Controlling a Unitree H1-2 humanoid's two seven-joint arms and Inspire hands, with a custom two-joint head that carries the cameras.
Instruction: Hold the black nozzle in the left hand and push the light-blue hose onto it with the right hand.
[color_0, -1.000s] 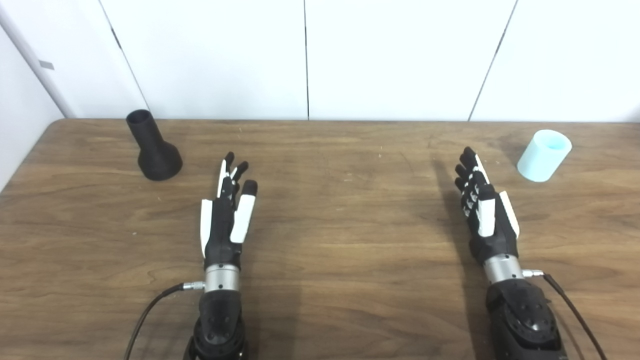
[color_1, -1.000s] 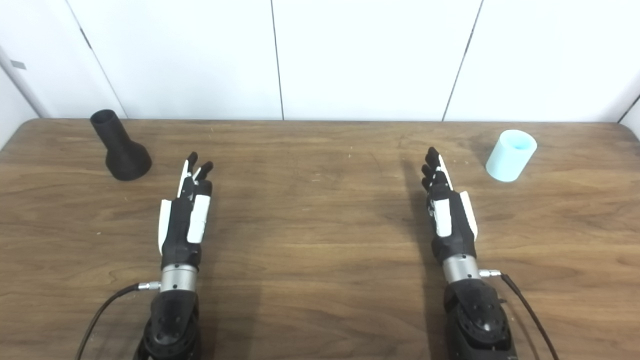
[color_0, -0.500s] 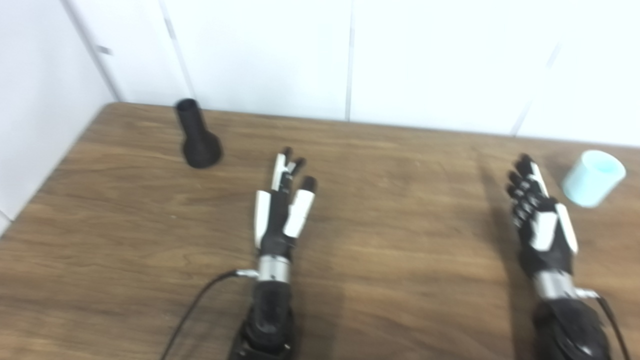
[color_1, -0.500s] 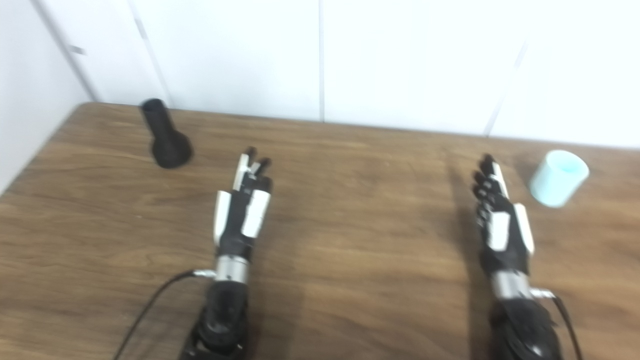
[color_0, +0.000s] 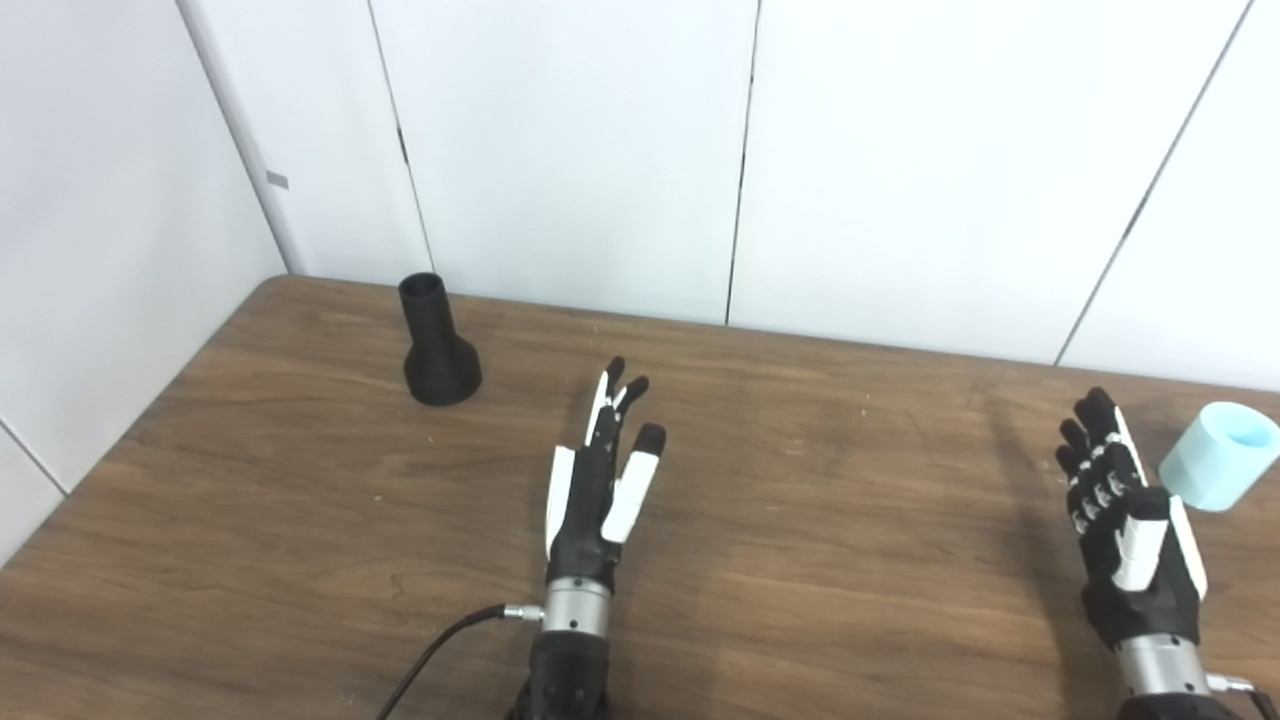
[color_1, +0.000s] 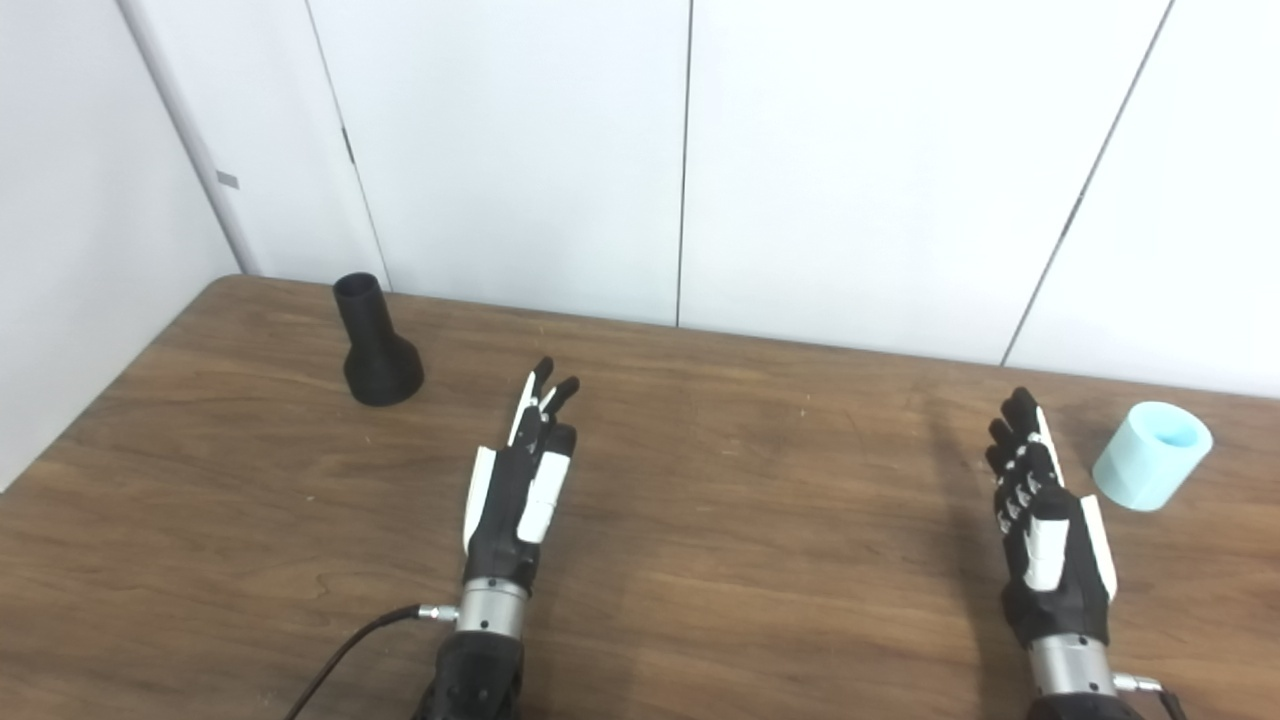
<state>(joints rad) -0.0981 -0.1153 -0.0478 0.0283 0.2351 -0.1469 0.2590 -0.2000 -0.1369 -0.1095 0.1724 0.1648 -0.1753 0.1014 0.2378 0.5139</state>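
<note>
Both robot hands, left (color_0: 598, 480) and right (color_0: 1125, 520), are spread wide and empty. The tall flared black plastic nozzle (color_0: 436, 342), standing ahead-left of the left one, could topple if nudged; the short light-blue hose cylinder (color_0: 1218, 456) could roll.

The black-and-white left hand (color_0: 598, 487) and black-and-white right hand (color_0: 1128, 520) extend forward side by side, well apart, fingers straight and spread, holding nothing.

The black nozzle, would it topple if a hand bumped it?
Probably not easily: the nozzle stands upright on a flared base wider than its neck. It looks like rigid plastic, so likely stiff and light. Knocked over, its round shape might roll.
</note>
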